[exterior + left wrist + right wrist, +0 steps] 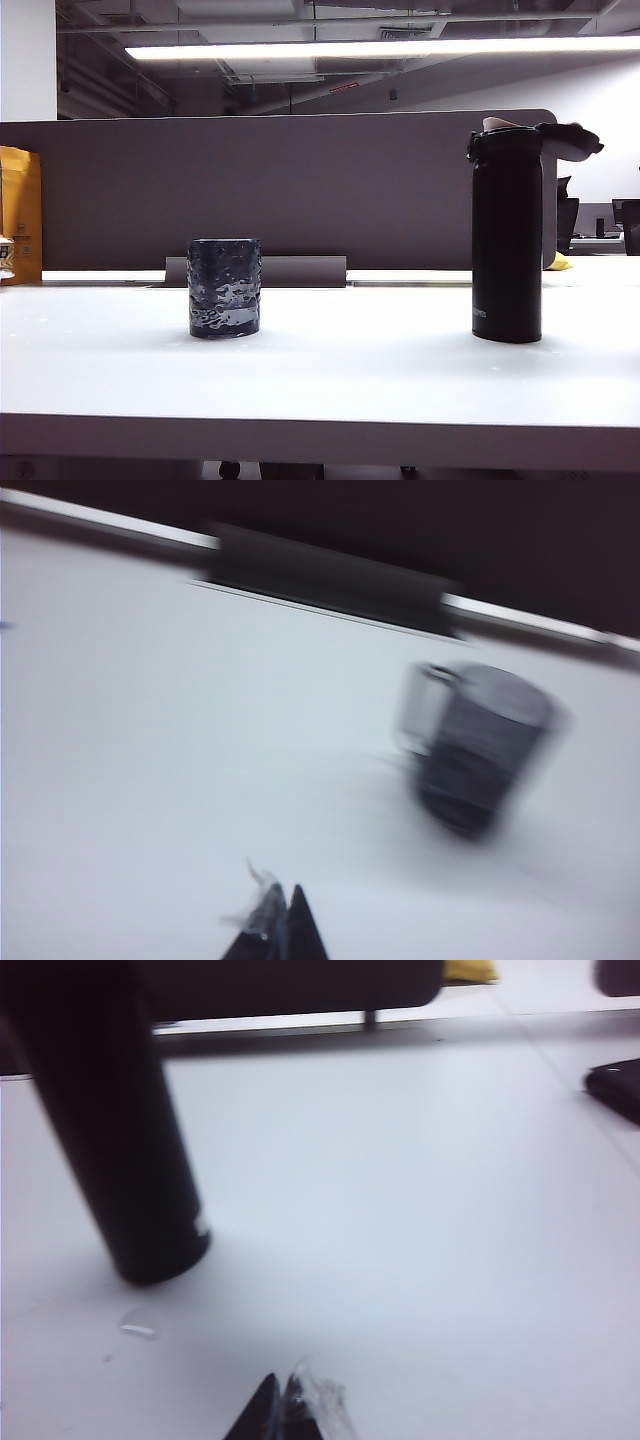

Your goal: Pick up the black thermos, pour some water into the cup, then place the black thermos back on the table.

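Observation:
The black thermos (507, 235) stands upright on the right of the white table (350, 380), its flip lid (568, 138) hinged open. The dimpled dark cup (224, 287) stands left of the middle, apart from the thermos. Neither arm shows in the exterior view. My left gripper (282, 898) is shut and empty, low over the table, with the blurred cup (478, 745) ahead of it and off to one side. My right gripper (282, 1386) is nearly shut, with the thermos base (130, 1180) a short way ahead of it, not touching.
A grey partition (280, 190) runs behind the table, with a low grey stand (300, 271) at its foot. A yellow-orange bag (20, 215) stands at the far left. A dark object (615, 1088) lies on the table in the right wrist view.

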